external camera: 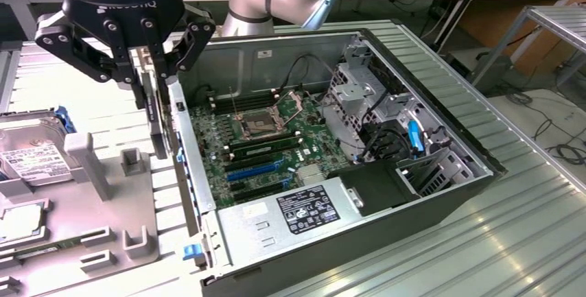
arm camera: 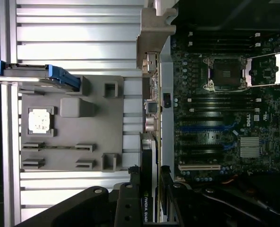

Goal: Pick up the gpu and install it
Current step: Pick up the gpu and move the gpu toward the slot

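Observation:
The gpu (external camera: 159, 115) hangs on edge, a thin dark card with a green board, and my gripper (external camera: 152, 70) is shut on its upper part. It hovers above the gap between the grey parts holder (external camera: 110, 201) and the near wall of the open computer case (external camera: 188, 173). In the wrist view the gpu (arm camera: 147, 161) runs out from between my gripper (arm camera: 150, 191), alongside the case wall. The motherboard (external camera: 265, 139) lies flat inside the case, its blue expansion slots (external camera: 252, 170) bare. The same motherboard (arm camera: 224, 104) and slots (arm camera: 206, 127) sit beside the card in the wrist view.
The grey holder carries a silver hard drive (external camera: 32, 153), a processor chip (arm camera: 39, 119) and a green memory stick (external camera: 46, 249). Inside the case are a power supply (external camera: 302, 211), a metal drive cage (external camera: 361, 98) and black cables (external camera: 380, 143). The case stands on a ribbed metal table (external camera: 512, 228).

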Tool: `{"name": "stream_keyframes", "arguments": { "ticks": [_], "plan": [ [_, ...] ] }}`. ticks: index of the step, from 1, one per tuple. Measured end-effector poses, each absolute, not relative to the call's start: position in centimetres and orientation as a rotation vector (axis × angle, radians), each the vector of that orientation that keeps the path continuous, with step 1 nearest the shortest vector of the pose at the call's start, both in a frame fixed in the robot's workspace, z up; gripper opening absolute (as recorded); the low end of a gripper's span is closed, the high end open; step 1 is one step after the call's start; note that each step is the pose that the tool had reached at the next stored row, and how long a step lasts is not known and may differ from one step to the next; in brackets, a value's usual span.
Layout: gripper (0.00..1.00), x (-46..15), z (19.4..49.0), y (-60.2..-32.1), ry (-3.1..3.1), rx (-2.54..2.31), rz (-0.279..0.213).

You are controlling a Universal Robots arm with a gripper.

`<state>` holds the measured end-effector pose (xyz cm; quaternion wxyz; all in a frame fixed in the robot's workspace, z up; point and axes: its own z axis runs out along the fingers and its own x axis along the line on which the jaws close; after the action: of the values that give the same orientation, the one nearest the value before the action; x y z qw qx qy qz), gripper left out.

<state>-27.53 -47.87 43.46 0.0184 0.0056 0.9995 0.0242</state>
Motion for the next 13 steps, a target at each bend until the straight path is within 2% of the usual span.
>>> {"name": "stream_keyframes", "arguments": {
  "ticks": [13],
  "plan": [
    [0.27, -26.50, 43.46, -47.87, 3.104, 0.017, 0.075]
  ]
}}
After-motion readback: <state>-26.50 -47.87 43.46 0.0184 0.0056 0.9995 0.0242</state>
